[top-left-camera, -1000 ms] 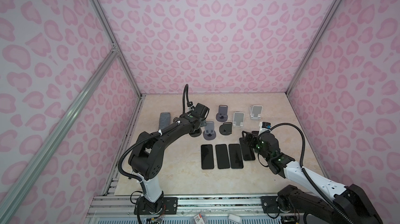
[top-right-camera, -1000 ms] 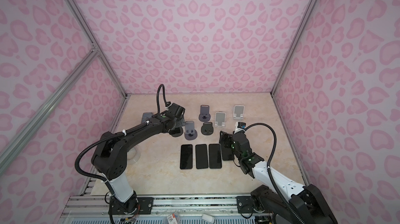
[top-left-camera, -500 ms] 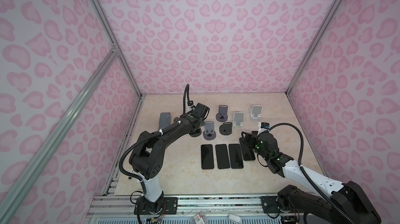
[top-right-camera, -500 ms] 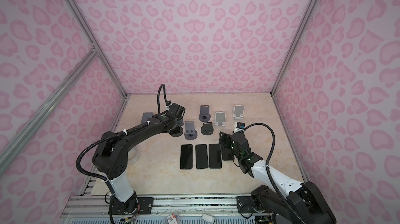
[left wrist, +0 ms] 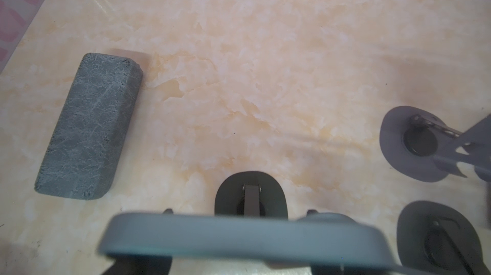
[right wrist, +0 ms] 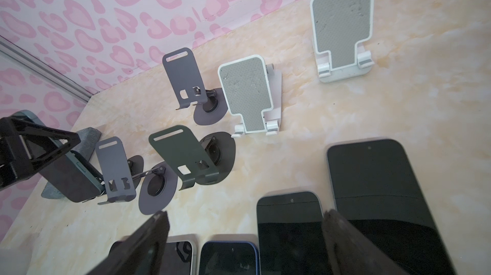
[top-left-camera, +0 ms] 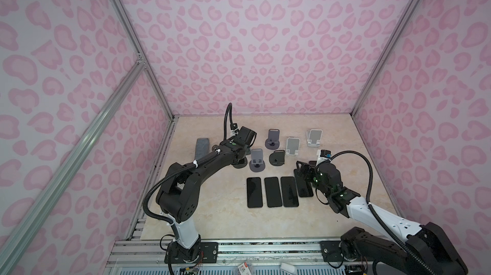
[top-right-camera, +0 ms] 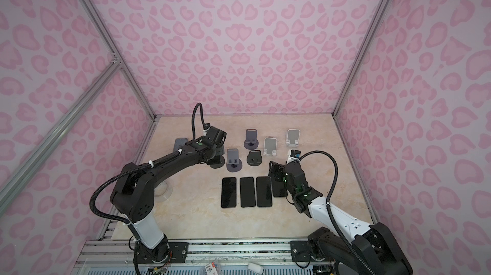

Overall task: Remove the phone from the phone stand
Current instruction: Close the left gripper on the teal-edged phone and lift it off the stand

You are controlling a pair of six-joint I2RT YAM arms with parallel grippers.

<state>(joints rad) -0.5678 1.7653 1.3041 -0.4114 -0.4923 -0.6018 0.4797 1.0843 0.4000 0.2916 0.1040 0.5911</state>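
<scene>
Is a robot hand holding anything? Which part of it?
Yes. The left gripper is shut on the phone, near its top end. The right gripper is open, holding nothing.

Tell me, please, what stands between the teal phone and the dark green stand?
An empty grey stand sits between the teal phone and the dark green stand; the right wrist view shows it.

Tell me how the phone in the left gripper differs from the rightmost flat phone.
The gripped phone stands tilted; the rightmost phone lies flat. The gripped phone is clamped by the left gripper; the rightmost phone is ungripped. Both faces are dark.
</scene>
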